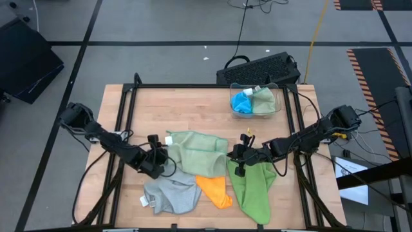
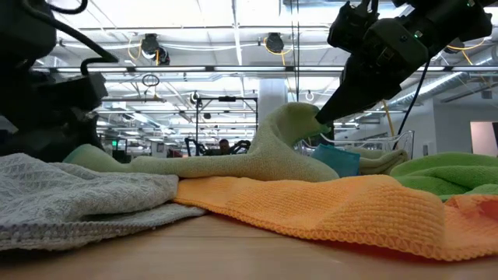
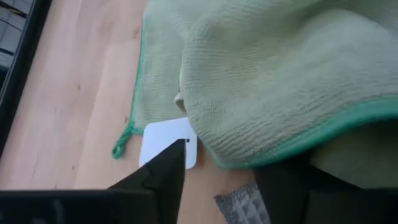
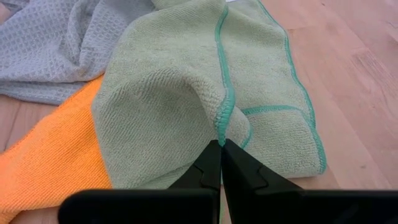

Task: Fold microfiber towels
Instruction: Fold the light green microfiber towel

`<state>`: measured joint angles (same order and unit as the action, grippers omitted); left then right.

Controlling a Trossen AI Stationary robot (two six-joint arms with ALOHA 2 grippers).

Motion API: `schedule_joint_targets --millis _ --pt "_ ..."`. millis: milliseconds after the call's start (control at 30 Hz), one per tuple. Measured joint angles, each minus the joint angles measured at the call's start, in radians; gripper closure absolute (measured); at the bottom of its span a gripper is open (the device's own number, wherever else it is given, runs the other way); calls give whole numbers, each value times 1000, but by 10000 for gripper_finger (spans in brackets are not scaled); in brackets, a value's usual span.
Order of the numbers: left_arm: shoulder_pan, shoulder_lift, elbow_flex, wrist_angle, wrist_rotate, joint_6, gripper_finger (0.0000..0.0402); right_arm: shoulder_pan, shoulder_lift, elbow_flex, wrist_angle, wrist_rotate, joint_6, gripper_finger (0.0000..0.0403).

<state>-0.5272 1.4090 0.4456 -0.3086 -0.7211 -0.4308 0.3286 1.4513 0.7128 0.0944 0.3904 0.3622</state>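
While you are watching from overhead, the sage green microfiber towel (image 1: 196,151) is lying mid-surface on the pale wooden surface (image 1: 193,106), touching the grey waffle-weave towel (image 1: 168,193), the orange towel (image 1: 215,189) and the lime green towel (image 1: 254,187). Your right gripper (image 4: 220,144) is pinching the sage towel's teal-stitched hem, fingers (image 4: 208,167) clenched on it, lifting a peak. Your left gripper (image 1: 156,158) is sitting at the towel's opposite edge beside a white tag (image 3: 168,143); its fingers are not gripping, and you cannot tell whether they are closing. A clear plastic bin (image 1: 256,100) is holding more cloths.
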Motion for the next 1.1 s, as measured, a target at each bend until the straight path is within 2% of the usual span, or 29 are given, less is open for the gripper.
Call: schedule_joint_targets --millis 100,233,267,433,533,700,833,900,1000,1067,1100 --pt "16 0 -10 -2 -20 -15 273 -1 0 0 0 1 -1 403" --pt "39 -5 -2 -12 -28 2 373 -1 0 0 1 13 -8 403" --pt "41 -11 8 -12 -29 11 387 0 0 0 6 31 -9 403" --pt "16 -65 105 -91 -81 80 396 17 -46 0 12 55 -8 403" --pt "-19 -107 200 -184 -187 130 396 35 -109 0 4 64 -8 403" --pt "-51 -192 321 -274 -363 288 398 49 -253 1 19 151 -81 403" --pt "-28 -293 399 -294 -551 395 399 -2 -356 15 140 190 -275 403" --pt "11 -356 446 -283 -578 455 399 -49 -391 22 245 175 -385 403" --pt "87 -444 490 -224 -590 581 399 -141 -421 52 366 96 -511 403" --pt "142 -494 498 -132 -568 705 400 -213 -424 93 373 21 -532 403" --pt "166 -517 498 -85 -526 768 400 -247 -420 114 365 -26 -529 403"
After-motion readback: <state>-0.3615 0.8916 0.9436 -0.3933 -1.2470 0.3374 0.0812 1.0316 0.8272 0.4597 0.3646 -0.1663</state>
